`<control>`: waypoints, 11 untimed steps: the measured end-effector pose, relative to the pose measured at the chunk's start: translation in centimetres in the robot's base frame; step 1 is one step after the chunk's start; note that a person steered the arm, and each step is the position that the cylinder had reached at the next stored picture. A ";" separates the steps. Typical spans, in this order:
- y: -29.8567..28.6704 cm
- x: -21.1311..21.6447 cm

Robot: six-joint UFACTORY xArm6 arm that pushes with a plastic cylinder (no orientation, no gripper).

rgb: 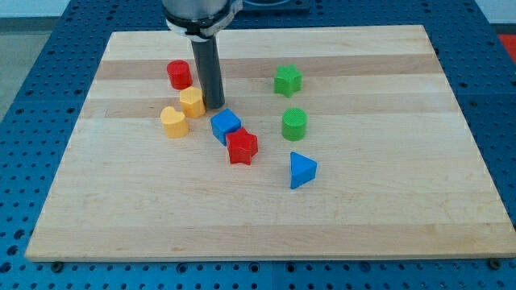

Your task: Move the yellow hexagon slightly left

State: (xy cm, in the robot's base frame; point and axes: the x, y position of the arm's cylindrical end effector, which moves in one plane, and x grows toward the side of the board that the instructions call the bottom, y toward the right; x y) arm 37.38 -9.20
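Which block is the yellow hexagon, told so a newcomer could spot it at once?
Start at the dark rod coming down over the wooden board near the view's top left; my tip sits at its lower end. The yellow hexagon is right beside the tip, on the view's left. The other yellow block, a heart, lies lower left, and the red cylinder lies above.

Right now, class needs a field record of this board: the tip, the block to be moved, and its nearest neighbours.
tip: my tip is down on the wooden board, at the right side of the yellow hexagon, about touching
left neighbour: yellow heart, lower left, very close
above: red cylinder
right: blue cube, against red star
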 end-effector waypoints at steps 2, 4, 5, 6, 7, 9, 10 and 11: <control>2.5 -2.5; 0.9 -9.6; -0.2 -8.1; -0.5 -5.3; -0.5 -3.6; -0.6 -3.4; -0.6 -3.4; -1.0 -2.1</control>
State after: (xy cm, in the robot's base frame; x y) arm 35.28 -10.22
